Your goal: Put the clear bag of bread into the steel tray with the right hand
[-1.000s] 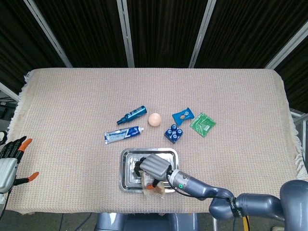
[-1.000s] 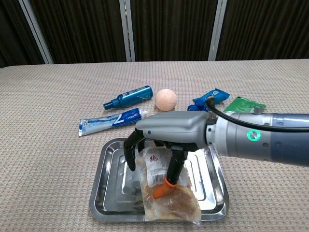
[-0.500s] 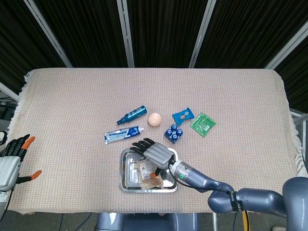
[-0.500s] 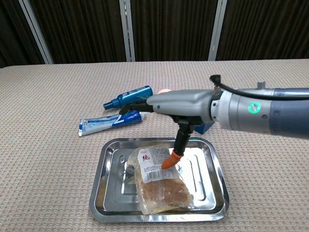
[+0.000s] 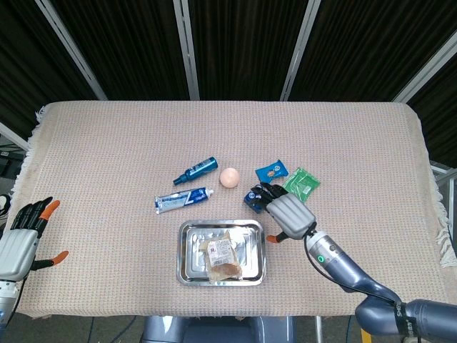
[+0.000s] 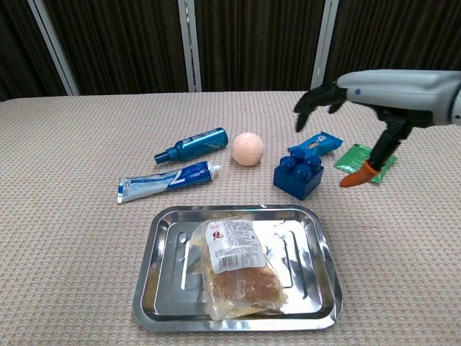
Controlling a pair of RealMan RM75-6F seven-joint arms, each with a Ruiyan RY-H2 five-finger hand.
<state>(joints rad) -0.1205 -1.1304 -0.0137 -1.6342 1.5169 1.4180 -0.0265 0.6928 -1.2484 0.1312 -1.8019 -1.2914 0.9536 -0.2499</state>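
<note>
The clear bag of bread (image 5: 222, 257) (image 6: 240, 268) lies flat inside the steel tray (image 5: 187, 266) (image 6: 162, 288), near the table's front edge. My right hand (image 5: 283, 210) (image 6: 372, 100) hovers to the right of the tray, above the blue block, open with fingers spread and holding nothing. My left hand (image 5: 26, 237) is at the far left, beside the table edge, open and empty; the chest view does not show it.
Behind the tray lie a toothpaste tube (image 5: 181, 199) (image 6: 165, 180), a blue bottle (image 5: 195, 170) (image 6: 191, 145), a peach ball (image 5: 228, 177) (image 6: 248, 148), a blue block (image 5: 256, 198) (image 6: 298, 174), a blue snack packet (image 5: 271, 171) (image 6: 318, 143) and a green packet (image 5: 300, 184) (image 6: 360, 157).
My right hand let go of the bread bag, which now rests in the tray, then rose and swung right, away from the tray. The left hand barely moved.
</note>
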